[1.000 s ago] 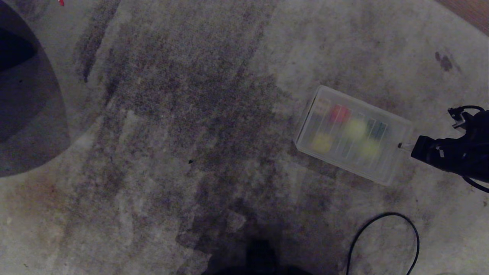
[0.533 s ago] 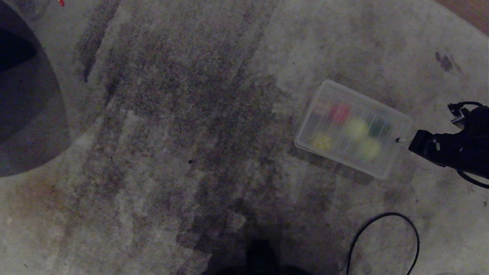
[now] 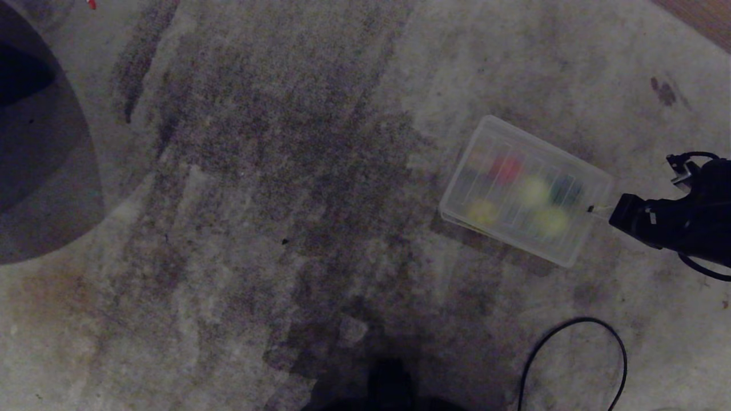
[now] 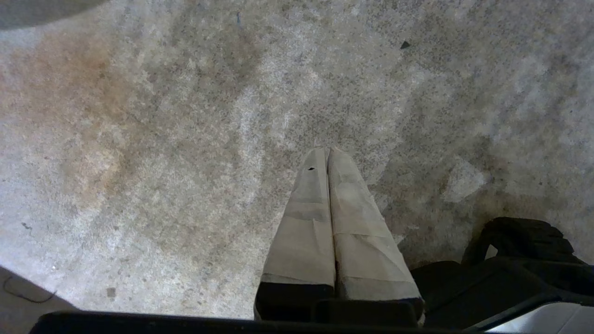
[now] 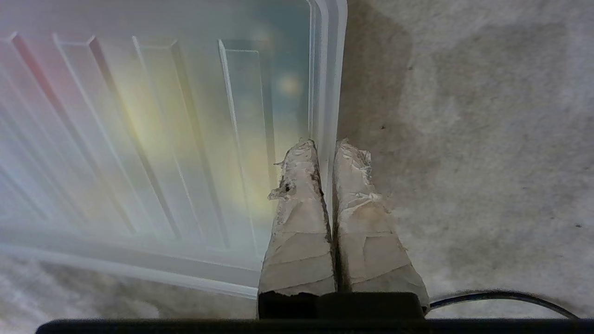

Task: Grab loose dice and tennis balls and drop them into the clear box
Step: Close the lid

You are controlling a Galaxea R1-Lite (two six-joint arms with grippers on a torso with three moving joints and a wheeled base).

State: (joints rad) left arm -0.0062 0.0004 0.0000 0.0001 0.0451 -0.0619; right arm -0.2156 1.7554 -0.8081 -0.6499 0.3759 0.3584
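With dice and balls showing blurred through it, the lid (image 3: 522, 188) sits over the clear box at three o'clock on the carpet (image 3: 285, 171), its edge pinched by the clenched right tool (image 5: 326, 146); next, I judge, seat and release it.

This looks like an indoor room in a home or a test room, seen from above. A worn, stained grey carpet (image 3: 274, 188) covers nearly everything, a strip of wooden floor (image 3: 705, 14) shows at one corner, and a loose black cable (image 3: 571, 348) lies looped across the carpet.
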